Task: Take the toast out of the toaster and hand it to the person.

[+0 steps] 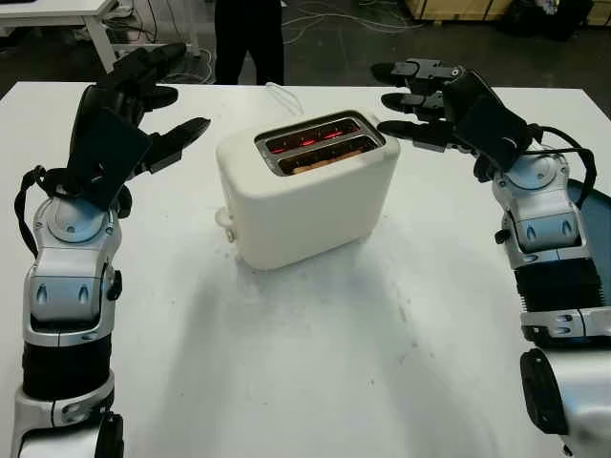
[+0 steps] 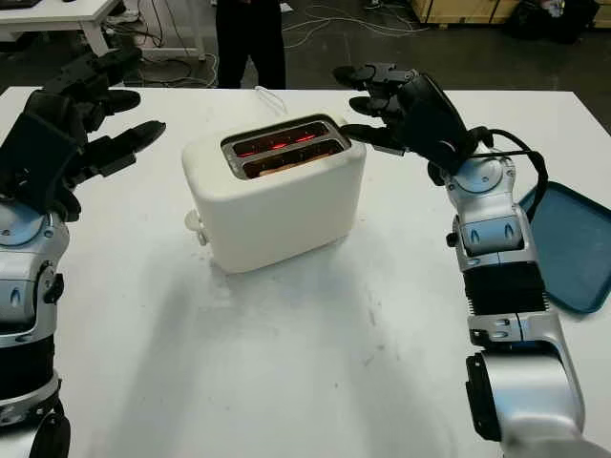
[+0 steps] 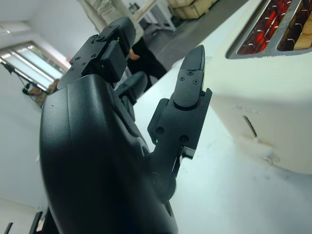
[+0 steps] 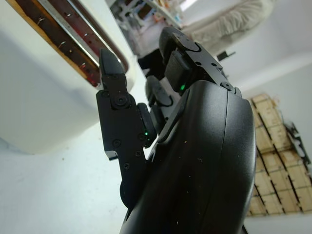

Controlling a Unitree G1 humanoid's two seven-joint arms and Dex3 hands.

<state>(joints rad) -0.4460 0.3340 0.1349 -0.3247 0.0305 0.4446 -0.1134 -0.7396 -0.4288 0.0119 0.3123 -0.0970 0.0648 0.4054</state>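
**Toast's still down in the slots, both hands waiting either side**

Driving the G1 remotely here. Biggest thing first: the white desk, with the toaster sitting roughly mid-desk, turned a bit on the diagonal. A person stands at the far edge, just legs visible. My left hand hovers off the toaster's left side, holding nothing, fingers uncurled. My right hand is up near the toaster's right top corner, also empty and uncurled, fingertips close to the slot end.

Inside the toaster: two slots, elements glowing red, and the toast sits in the nearer slot, its top edge sunk below the opening. Far slot I can't tell.

For the grab, I reckon the right hand goes in from straight above and pinches only the top crust. It isn't sticking up at all, so a shallow, careful pinch, keeping fingers off the hot metal

There's a blue tray at the desk's right edge
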